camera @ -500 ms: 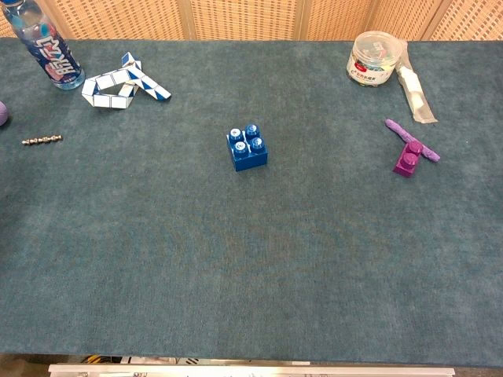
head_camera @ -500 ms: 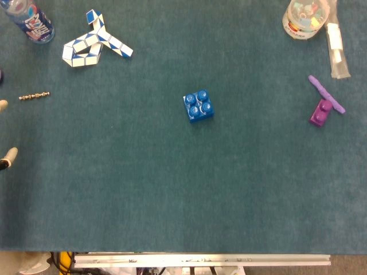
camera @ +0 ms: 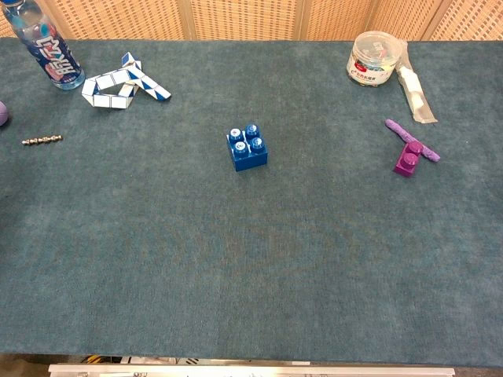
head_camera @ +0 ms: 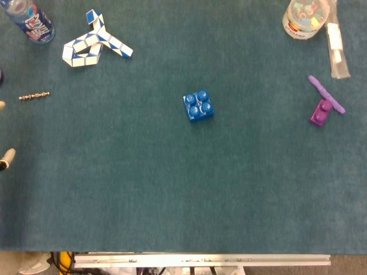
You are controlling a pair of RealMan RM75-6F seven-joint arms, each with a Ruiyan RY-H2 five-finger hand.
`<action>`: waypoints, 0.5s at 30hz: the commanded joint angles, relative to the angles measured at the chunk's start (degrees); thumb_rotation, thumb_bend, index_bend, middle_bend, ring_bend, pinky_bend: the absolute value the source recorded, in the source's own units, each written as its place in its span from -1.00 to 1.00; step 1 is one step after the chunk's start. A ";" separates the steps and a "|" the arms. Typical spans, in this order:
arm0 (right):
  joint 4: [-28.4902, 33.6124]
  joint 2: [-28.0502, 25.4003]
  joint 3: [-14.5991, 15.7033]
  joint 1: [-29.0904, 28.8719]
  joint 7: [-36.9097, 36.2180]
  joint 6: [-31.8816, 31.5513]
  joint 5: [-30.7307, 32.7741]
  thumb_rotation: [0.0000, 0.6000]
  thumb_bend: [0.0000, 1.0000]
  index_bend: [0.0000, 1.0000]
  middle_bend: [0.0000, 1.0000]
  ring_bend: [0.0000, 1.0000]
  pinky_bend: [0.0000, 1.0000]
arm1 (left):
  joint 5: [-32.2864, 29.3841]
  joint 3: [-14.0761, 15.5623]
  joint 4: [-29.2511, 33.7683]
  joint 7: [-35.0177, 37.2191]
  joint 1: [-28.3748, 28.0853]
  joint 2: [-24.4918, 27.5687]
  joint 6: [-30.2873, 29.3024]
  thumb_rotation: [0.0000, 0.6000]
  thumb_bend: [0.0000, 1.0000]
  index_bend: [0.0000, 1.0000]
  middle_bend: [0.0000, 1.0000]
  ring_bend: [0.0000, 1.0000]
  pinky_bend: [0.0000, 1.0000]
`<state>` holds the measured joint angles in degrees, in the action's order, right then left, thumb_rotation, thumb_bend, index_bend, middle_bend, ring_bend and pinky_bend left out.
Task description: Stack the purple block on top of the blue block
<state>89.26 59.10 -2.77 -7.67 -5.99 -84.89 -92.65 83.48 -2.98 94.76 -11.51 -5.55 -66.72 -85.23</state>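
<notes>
Table: green felt bearing all items. Blue block: studs up near centre, ready to receive. Purple block: well apart to the right, touching a purple strip, not yet lifted. My left hand: only pale fingertips cross the left edge; spread or closed, I cannot tell. My right hand is unseen.

My head view looks straight down on the blue block; my chest view faces it obliquely, sharing its surrounding table.
</notes>
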 commanded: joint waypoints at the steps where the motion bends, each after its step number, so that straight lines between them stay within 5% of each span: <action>1: 0.15 -1.09 0.22 -1.02 0.08 1.21 -1.03 1.00 -0.61 -0.54 -0.31 -0.55 -0.39 | 0.04 0.12 -0.06 0.23 0.14 0.06 -0.07 1.00 -0.66 -0.60 -0.63 -0.64 -0.40; 7: 0.12 -2.06 0.08 -3.79 1.24 3.90 -2.89 1.00 -0.61 -0.54 -0.17 -0.29 -0.24 | -0.04 0.39 -0.05 1.24 0.76 0.54 -0.53 1.00 -0.66 -0.60 -0.63 -0.63 -0.39; 15: -2.77 -0.87 1.12 -8.84 3.36 12.34 -3.91 1.00 -0.61 -0.54 -0.16 -0.28 -0.23 | -0.48 0.26 -0.73 2.31 1.00 0.67 -0.46 1.00 -0.66 -0.60 -0.63 -0.62 -0.39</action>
<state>87.67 57.67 -2.05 -15.01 -3.50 -74.54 -96.17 82.98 -2.73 94.03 -9.25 -4.53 -66.03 -85.74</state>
